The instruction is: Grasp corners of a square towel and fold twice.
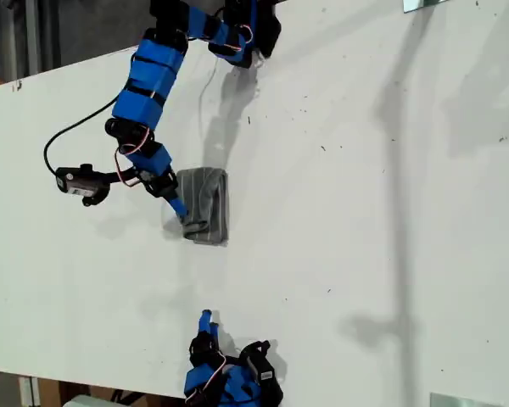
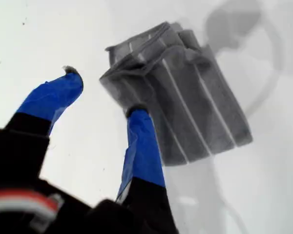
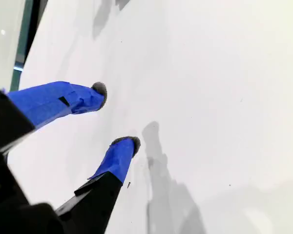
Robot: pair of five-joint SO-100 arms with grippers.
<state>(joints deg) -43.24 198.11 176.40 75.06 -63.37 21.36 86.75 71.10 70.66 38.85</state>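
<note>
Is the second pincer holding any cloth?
No. In the second wrist view my second pincer is open over bare white table, nothing between its tips.

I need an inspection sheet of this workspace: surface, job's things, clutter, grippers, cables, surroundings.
Surface: white table, small dark specks.
Job's things: towel lies folded into a small striped bundle.
Clutter: nothing seen.
Grippers: my first gripper open, one fingertip on the towel's edge; my second gripper open over bare table, holding nothing.
Cables: black cable loops beside the first arm.
Surroundings: metal pieces at the table's edges in the exterior view.
</note>
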